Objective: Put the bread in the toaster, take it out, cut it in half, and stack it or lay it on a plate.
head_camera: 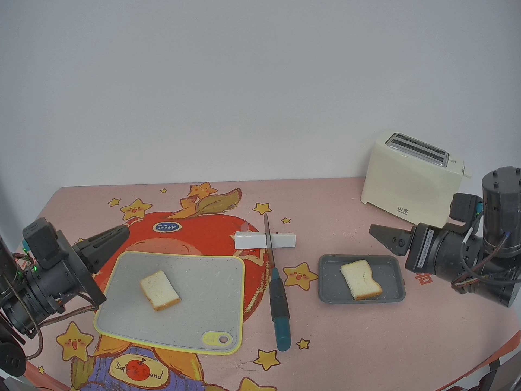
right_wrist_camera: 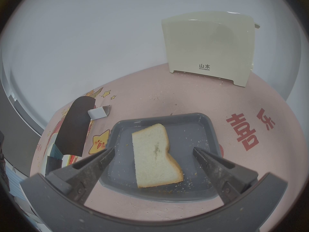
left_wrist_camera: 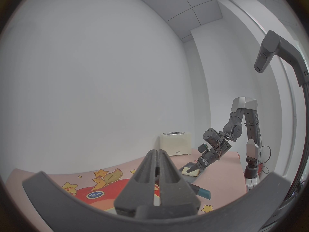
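Head view: spongy bread [head_camera: 361,279] on rect. tray [head_camera: 392,270]; R claw [head_camera: 380,233] wide, L claw [head_camera: 116,234] closed.

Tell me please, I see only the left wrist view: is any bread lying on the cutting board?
Observer: Yes. One piece of bread lies on the grey cutting board, left of its middle, apart from the left pincer.
Operator: Is the right pincer open or shut?
Observer: Open. The right pincer hangs near the grey tray, which holds a second piece. It is touching neither.
Operator: Where does the knife blade rest?
Observer: The knife lies between board and tray, its blade resting across a small white block.
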Controlling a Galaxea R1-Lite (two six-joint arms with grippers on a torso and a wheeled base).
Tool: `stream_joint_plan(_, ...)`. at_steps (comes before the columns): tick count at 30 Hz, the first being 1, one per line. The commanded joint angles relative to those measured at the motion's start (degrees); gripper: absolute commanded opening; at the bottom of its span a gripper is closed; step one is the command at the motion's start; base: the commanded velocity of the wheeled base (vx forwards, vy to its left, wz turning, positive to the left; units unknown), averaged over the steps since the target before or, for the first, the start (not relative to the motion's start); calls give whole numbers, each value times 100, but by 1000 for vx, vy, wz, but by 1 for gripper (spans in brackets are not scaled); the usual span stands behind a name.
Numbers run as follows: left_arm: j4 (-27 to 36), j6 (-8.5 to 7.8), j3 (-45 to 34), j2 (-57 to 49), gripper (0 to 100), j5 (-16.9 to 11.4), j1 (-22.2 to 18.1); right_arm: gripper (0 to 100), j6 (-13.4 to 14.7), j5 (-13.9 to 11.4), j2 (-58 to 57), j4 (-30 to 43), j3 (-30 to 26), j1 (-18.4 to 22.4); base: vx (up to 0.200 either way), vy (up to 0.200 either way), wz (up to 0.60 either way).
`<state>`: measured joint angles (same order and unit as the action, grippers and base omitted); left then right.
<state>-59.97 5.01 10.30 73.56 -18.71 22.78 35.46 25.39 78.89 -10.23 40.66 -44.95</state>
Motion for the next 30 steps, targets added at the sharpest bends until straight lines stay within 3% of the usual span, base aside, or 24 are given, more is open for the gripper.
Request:
stream_joint_plan(1, 960, 18, 130, -149, 0, 527, 16, 100, -110, -8, -251, 3, -5, -5, 0, 0, 0)
stream_joint_plan(3, 1989, 132, 271, -368, 0, 720, 16, 100, -119, -8, -260, 21, -5, -5, 0, 0, 0)
stream_joint_plan(4, 1989, 132, 271, -368, 0, 720, 16, 100, -119, -8, -260, 21, -5, -5, 0, 0, 0)
stream_joint_plan(6, 2736, 431, 578, -483, 0, 808, 16, 100, -127, -8, -268, 38, -5, -5, 0, 0, 0)
stream_joint_plan(8, 3131, 606, 789, -553, 0, 808, 16, 100, -127, -8, -268, 38, -5, -5, 0, 0, 0)
stream_joint_plan(12, 3571, 685, 912, -571, 0, 922, 7, 100, -127, -8, -260, 38, 4, -5, 0, 0, 0)
stream_joint_plan(13, 3676, 677, 912, -571, 100, 948, 16, 100, -127, -8, -251, 38, 4, -5, 0, 0, 0)
stream_joint_plan(18, 3711, 738, 1018, -509, 100, 975, 121, 100, -136, -8, -251, 38, -5, -23, 0, 0, 0)
stream_joint_plan(19, 3720, 782, 1044, -500, 100, 992, 130, 100, -136, -8, -251, 38, -5, -32, 0, 0, 0)
stream_joint_plan(20, 3729, 993, 1132, -377, 100, 1089, 130, 100, -162, -8, -251, 38, -5, -32, 0, 0, 0)
stream_joint_plan(23, 3738, 1116, 1194, -219, 100, 1247, 139, 100, -189, -17, -251, 38, -5, -32, 0, 0, 0)
stream_joint_plan(24, 3738, 1160, 1194, 27, 100, 1520, 147, 100, -198, -17, -242, 38, -14, -40, 0, 0, 0)
stream_joint_plan(30, 3782, 1090, 1123, 379, 100, 2363, 147, 100, -206, 1, -277, 30, -23, -40, 0, 0, 0)
